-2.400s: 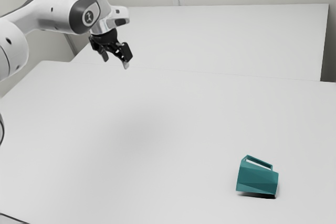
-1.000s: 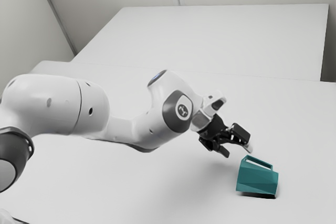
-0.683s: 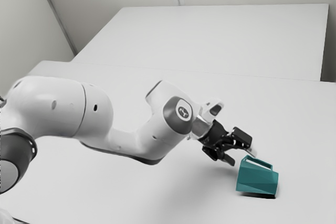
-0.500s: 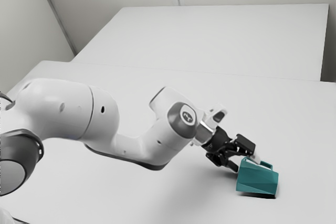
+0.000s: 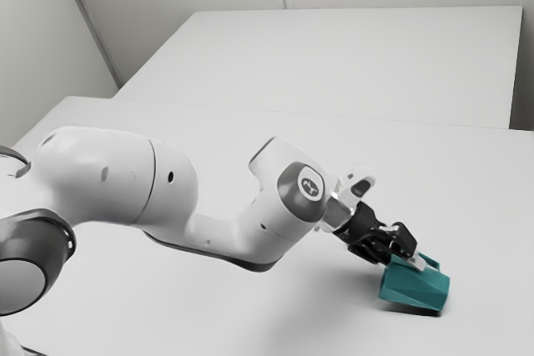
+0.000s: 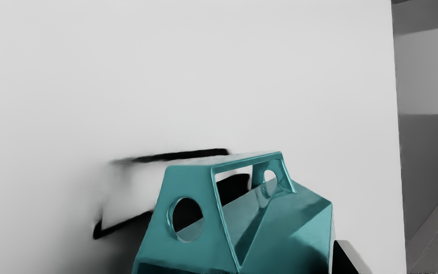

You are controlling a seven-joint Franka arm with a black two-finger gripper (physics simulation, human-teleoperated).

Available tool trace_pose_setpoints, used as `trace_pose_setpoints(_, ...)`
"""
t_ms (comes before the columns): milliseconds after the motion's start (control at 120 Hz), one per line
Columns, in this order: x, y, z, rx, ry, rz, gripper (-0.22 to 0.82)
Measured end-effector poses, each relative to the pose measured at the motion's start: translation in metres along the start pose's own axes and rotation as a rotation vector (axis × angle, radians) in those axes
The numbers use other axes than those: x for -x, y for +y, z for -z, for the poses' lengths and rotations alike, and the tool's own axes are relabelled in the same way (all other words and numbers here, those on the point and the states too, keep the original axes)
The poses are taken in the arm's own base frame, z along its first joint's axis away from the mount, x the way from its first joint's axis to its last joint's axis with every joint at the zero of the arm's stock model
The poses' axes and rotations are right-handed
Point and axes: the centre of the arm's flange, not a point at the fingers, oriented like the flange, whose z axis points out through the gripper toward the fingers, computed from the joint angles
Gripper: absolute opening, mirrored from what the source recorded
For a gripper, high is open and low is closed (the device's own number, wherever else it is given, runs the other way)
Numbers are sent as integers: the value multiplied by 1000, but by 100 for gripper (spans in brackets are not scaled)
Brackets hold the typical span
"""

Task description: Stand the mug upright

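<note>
The teal faceted mug lies on its side in the exterior view's lower right, slightly tilted, handle uppermost. My black gripper reaches down to it from the exterior view's upper left and overlaps the mug beside the handle. From the wrist camera the mug is close, with its angular, holed handle toward the camera. A pale and black part of the gripper stands against one side of the mug. The mug hides the gripper's other side, so its opening cannot be judged.
The mug rests over a white table, with dark shadow under its lower edge. Behind it, another white surface extends toward the back walls. A straight table edge runs beyond the mug, with grey structure past it.
The arm has swung across and down from the exterior view's upper left to the mug. Since the last earlier picture, the mug has shifted slightly toward the exterior view's right and tilted.
</note>
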Motion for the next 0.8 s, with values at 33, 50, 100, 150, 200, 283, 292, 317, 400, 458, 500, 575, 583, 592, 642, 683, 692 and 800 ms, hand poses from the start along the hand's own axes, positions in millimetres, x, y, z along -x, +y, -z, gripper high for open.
trace_pose_setpoints(33, -1, 2, 1, 0, 2, -10, 9)
trace_pose_setpoints(50, -2, 4, 2, 0, 3, -15, 7)
trace_pose_setpoints(100, -3, 6, 3, -1, 7, -29, 2)
trace_pose_setpoints(150, -4, 10, 4, -1, 11, -42, -2)
trace_pose_setpoints(200, -6, 15, 6, 2, 17, -55, -7)
trace_pose_setpoints(283, -8, 20, 9, 5, 26, -70, -11)
trace_pose_setpoints(292, -9, 20, 9, 5, 26, -71, -11)
trace_pose_setpoints(317, -9, 22, 9, 5, 29, -75, -11)
trace_pose_setpoints(400, -9, 27, 12, 6, 36, -88, -12)
trace_pose_setpoints(458, -10, 32, 16, 7, 43, -101, -12)
trace_pose_setpoints(500, -11, 41, 24, 12, 55, -119, -13)
trace_pose_setpoints(575, -14, 52, 45, 20, 83, -145, -13)
trace_pose_setpoints(583, -15, 53, 47, 20, 86, -148, -13)
trace_pose_setpoints(592, -15, 54, 50, 20, 89, -150, -14)
trace_pose_setpoints(642, -19, 57, 67, 19, 113, -164, -14)
trace_pose_setpoints(683, -24, 55, 83, 13, 134, -167, -14)
trace_pose_setpoints(692, -25, 54, 86, 12, 139, -168, -14)
trace_pose_setpoints(800, -42, 34, 124, -25, 195, -165, -14)
